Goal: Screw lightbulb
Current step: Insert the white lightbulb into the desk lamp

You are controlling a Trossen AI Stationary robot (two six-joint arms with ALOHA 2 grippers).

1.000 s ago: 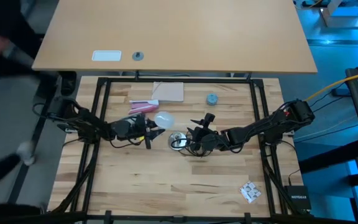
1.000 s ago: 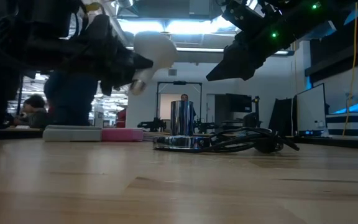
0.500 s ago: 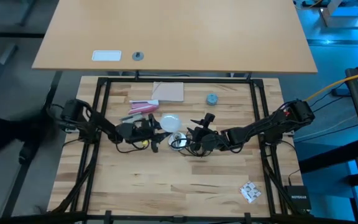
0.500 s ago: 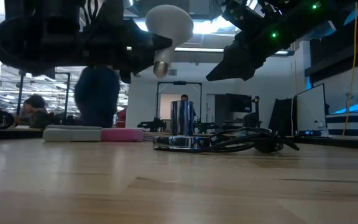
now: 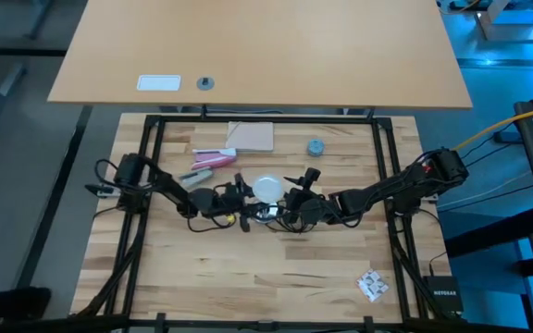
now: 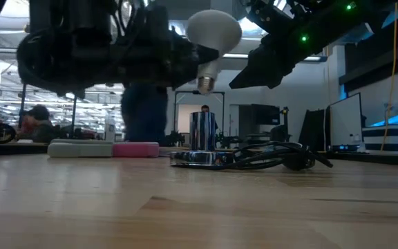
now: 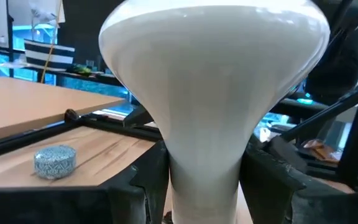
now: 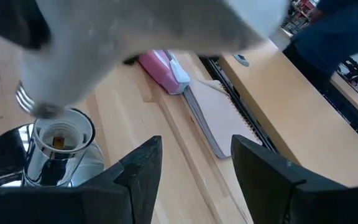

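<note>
Lightbulb is in the air, clamped at its neck by the left gripper, whose fingers sit on either side of the taper just under the globe. Long axis is close to vertical: globe up, grey screw base down, with a slight tilt in the low view. The base hangs above the socket and clear of it, with a visible gap between thread and socket mouth. In the high view the lightbulb sits nearly over the socket, between the two arms.

Socket stands upright on the table, its black cord trailing off to one side. In the right wrist view the open socket mouth is visible and the base looks offset a little to one side of it, so judged not quite centred yet.

Right gripper is just beside the socket on the opposite side, fingers parted, holding nothing. Left arm carries the job.

Next move turns on axis alignment: base needs centring over the socket mouth, then straight down before any twist. Risk is cross-threading if the tilt remains.

Further out on the table: pink case, tan pad, small blue-grey cap.
</note>
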